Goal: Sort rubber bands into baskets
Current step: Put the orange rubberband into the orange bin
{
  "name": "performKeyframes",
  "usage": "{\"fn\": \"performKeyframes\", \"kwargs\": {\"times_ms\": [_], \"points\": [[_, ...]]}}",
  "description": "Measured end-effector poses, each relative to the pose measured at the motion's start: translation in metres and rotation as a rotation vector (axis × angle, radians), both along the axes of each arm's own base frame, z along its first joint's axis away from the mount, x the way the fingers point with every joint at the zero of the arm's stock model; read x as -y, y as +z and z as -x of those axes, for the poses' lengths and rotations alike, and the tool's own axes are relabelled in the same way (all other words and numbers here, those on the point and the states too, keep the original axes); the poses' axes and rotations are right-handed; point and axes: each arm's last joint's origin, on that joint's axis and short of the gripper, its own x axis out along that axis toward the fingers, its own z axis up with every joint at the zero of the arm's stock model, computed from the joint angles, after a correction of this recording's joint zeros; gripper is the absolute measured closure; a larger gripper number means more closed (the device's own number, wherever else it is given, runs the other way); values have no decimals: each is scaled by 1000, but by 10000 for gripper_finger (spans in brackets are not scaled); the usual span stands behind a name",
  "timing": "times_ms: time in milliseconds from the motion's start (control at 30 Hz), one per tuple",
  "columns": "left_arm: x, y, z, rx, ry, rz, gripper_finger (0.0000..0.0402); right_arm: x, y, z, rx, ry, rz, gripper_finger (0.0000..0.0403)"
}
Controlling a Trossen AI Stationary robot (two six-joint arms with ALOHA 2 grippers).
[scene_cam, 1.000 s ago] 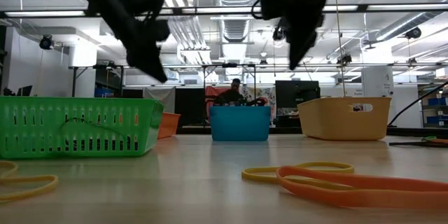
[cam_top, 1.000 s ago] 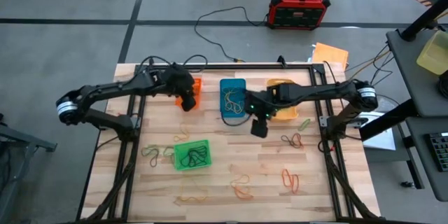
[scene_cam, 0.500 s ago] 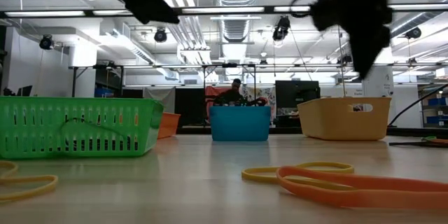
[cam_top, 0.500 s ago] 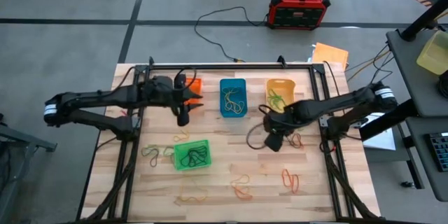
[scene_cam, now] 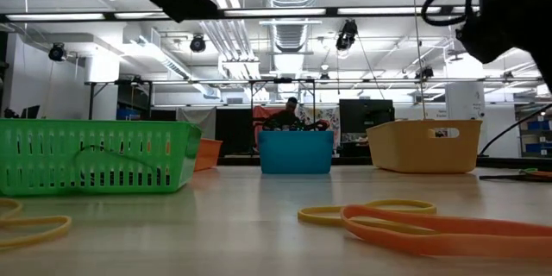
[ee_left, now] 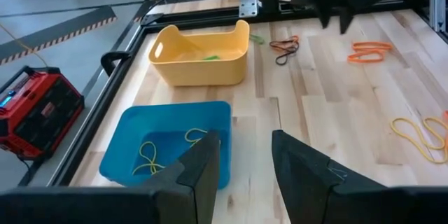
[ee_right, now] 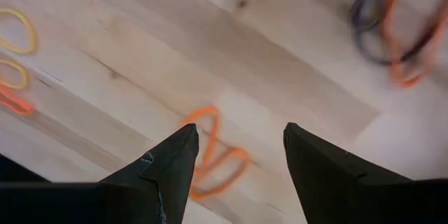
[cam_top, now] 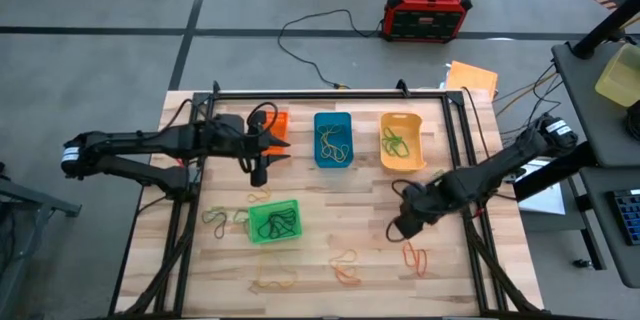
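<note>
Four baskets stand on the table: orange (cam_top: 280, 120), blue (cam_top: 333, 139), yellow-orange (cam_top: 401, 141) and green (cam_top: 273, 221). Rubber bands lie in them and loose on the wood. My left gripper (cam_top: 262, 163) hangs open and empty above the table beside the orange basket; in its wrist view the blue basket (ee_left: 168, 147) lies left of the gap, partly behind the left finger. My right gripper (cam_top: 400, 227) is open at the near right, pointing down. An orange rubber band (ee_right: 213, 155) lies flat on the wood below the gap between its fingers (ee_right: 238, 161), untouched.
Loose bands lie near the green basket (cam_top: 215, 218), along the near edge (cam_top: 272, 282), mid-table (cam_top: 346, 265) and at the near right (cam_top: 415, 255). A dark and orange tangle (ee_right: 399, 35) lies farther off. A black frame rail (cam_top: 330, 93) borders the table. A red-and-black box (cam_top: 428, 10) stands on the floor.
My right gripper has swung from over the blue and yellow-orange baskets toward the table's near right, sinking and rolling about its own line, to above an orange band. My left gripper has risen.
</note>
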Motion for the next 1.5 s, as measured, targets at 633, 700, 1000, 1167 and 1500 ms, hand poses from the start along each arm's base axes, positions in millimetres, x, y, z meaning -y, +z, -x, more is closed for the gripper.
{"fn": "performKeyframes", "kwargs": {"times_ms": [633, 700, 1000, 1167, 1500], "points": [[-1, -4, -9, 8, -10, -25, 286, -82, -33, -47, -121, -40, 37, 197], [-1, -5, -11, 0, -11, -24, 286, -87, -37, -54, -127, -21, 45, 197], [-2, -11, -16, -30, -11, -20, 286, -93, -46, -61, -178, -17, 74, 197], [-2, -12, -16, -31, -11, -20, 286, -87, -60, -49, -225, -25, 116, 197], [-2, -12, -16, -31, -11, -20, 286, -84, -71, -45, -186, 9, 89, 280]]}}
